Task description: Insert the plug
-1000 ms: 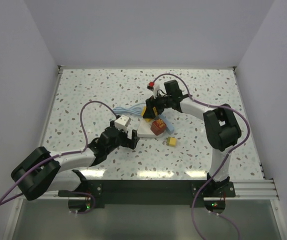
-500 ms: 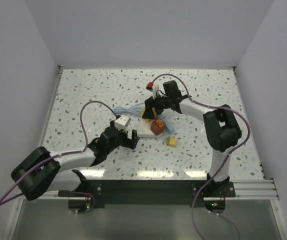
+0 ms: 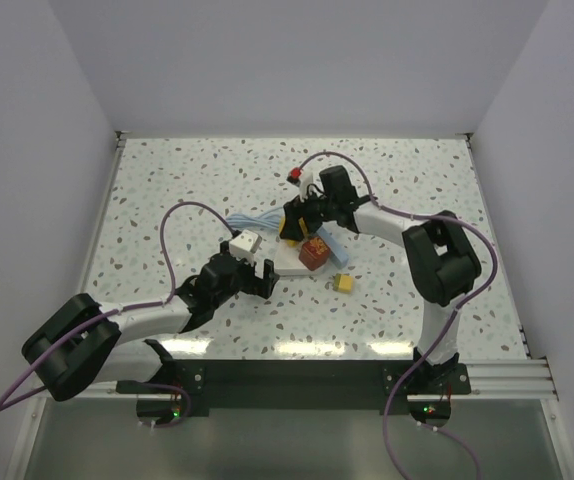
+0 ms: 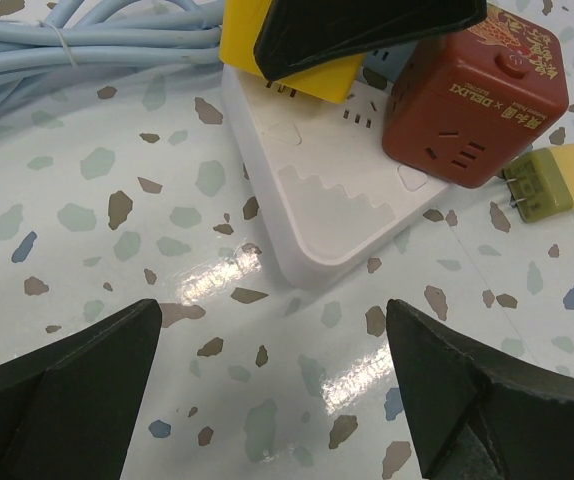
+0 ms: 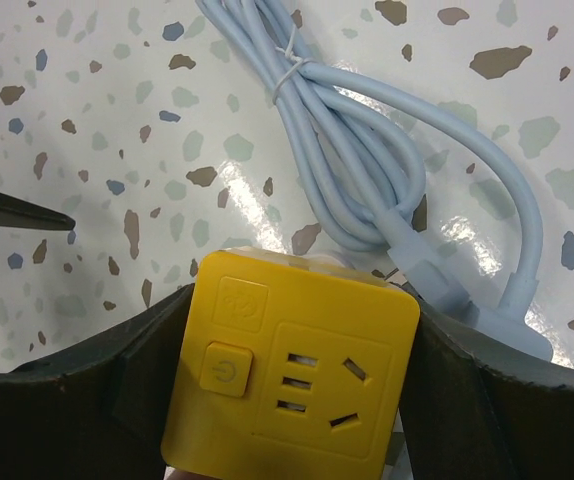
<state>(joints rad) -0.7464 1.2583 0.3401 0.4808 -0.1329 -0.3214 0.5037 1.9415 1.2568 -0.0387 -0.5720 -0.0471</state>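
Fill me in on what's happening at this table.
The right tool grips a yellow cube adapter at the far end of a white power strip; whether it is seated cannot be told. A red cube adapter sits on the strip, and a small yellow plug lies on the table beside it. The left tool hovers open near the strip's near end, holding nothing.

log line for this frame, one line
right gripper: shut on yellow cube adapter | adapter: over white power strip | left gripper: open, empty, near strip
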